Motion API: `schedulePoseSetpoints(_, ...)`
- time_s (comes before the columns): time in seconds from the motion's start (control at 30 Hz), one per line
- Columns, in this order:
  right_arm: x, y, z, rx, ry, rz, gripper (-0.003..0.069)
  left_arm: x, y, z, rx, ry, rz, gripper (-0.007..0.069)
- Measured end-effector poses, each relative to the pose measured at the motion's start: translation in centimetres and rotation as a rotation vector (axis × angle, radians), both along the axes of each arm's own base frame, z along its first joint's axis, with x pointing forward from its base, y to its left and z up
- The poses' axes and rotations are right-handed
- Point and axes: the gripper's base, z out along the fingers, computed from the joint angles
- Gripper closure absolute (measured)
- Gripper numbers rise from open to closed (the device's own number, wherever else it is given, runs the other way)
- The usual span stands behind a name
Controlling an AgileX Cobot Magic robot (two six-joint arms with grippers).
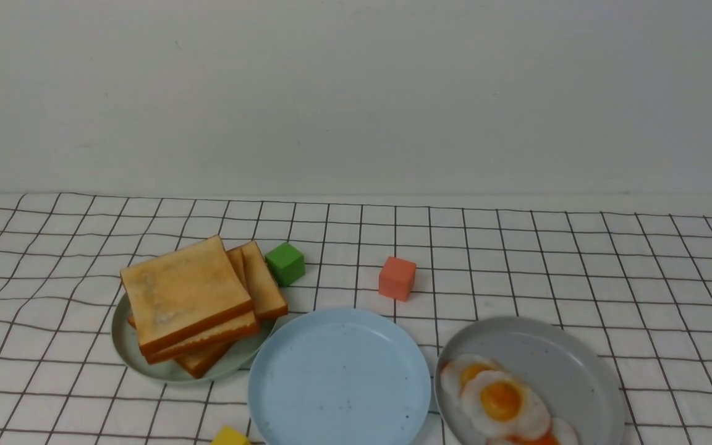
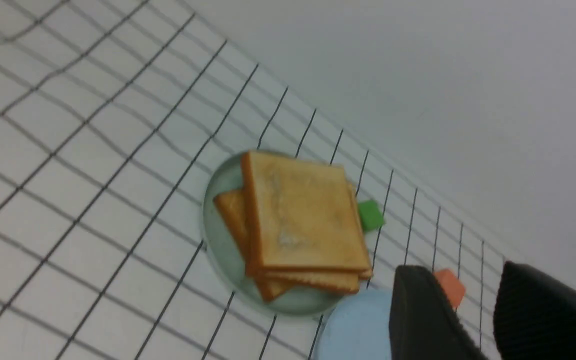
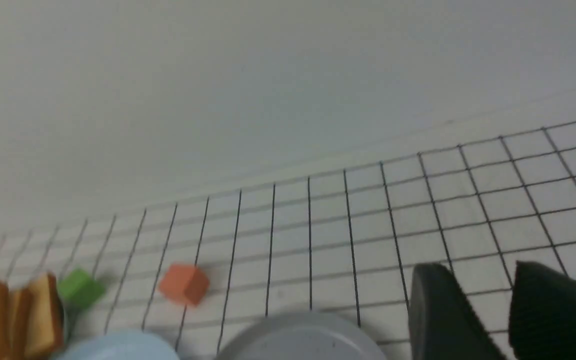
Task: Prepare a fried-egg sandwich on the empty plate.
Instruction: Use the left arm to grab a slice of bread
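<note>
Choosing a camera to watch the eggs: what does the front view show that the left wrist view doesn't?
Front only: the eggs on the grey plate, and a yellow block at the near edge. Left wrist only: the left gripper, open and empty. Both: the toast piled on the green plate, the green block, the orange block and the blue plate, only partly in the wrist view.

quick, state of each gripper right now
left gripper: open, holding nothing
right gripper: open, holding nothing
</note>
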Motion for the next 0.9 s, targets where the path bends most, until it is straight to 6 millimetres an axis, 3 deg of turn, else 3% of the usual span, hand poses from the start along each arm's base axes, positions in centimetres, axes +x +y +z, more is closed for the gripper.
schedulePoseSetpoints(0.3,3.7,4.6,-1.9,-0.051,0.373,0.242,0.0418,5.0,-0.8,-3.3,-0.069,0.272,-0.056,0.0386)
schedulePoseSetpoints(0.43,4.8,7.2,-1.5,-0.044,0.553,0.407,0.0418,8.2,-1.4,-5.6,-0.091,0.377,-0.119,0.0386)
schedulePoseSetpoints(0.6,5.3,8.7,-0.4,-0.045,0.545,0.559,0.0418,11.6,-1.2,-7.4,-0.120,0.515,-0.179,0.0386)
schedulePoseSetpoints(0.77,5.2,9.3,0.2,-0.058,0.496,0.650,0.0418,16.0,1.5,-8.1,-0.160,0.540,-0.270,0.0385)
schedulePoseSetpoints(0.9,5.2,9.3,0.2,-0.071,0.487,0.664,0.0418,18.8,2.6,-10.0,-0.138,0.544,-0.370,0.0352)
